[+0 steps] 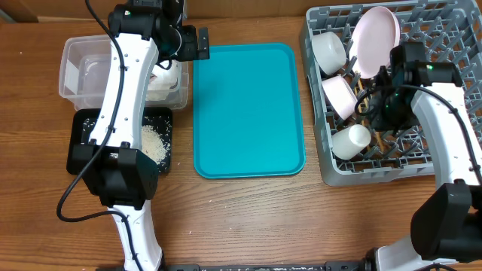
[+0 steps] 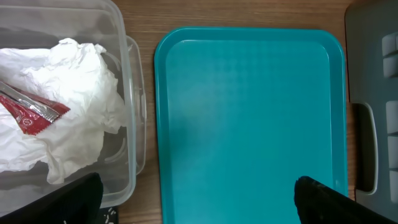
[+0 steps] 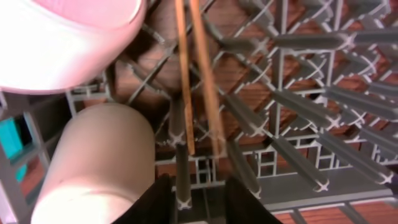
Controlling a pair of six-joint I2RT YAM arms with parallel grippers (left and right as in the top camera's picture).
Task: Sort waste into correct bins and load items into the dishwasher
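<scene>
The left claw (image 2: 196, 196) hangs above the edge of the teal tray (image 2: 249, 112), right next to the clear tub (image 2: 134, 112). Its two black fingers (image 2: 323, 199) are spread very wide, and there is nothing between them. Inside the clear tub lies the crumpled white napkin (image 2: 74, 93). The shiny red wrapper (image 2: 31, 118) lies on top of the napkin. Just beside the tub sits the black tray (image 1: 77, 154) with a heap of rice (image 1: 154, 143) in it (the white arm hides part of this tray). The teal tray lies flat in the middle of the wooden surface (image 1: 248, 218). The tub and the black tray are on one side of it, and the grey rack (image 1: 320, 162) is on the other.

The right claw (image 3: 199, 199) is above the rack. Its fingers (image 3: 152, 202) are only a little way apart and hold nothing. A grey bar of the rack shows in the gap. The two chopsticks (image 3: 184, 74) lie side by side on the grid of the rack. Their ends are just past the fingertips and do not touch them. A pale cup (image 3: 93, 168) sits close beside the chopsticks, and a pink bowl (image 3: 62, 43) is next to the cup. Seen from above, the big plate (image 1: 376, 34) stands on its edge at the far end of the rack, with a second bowl (image 1: 329, 51) beside it.
</scene>
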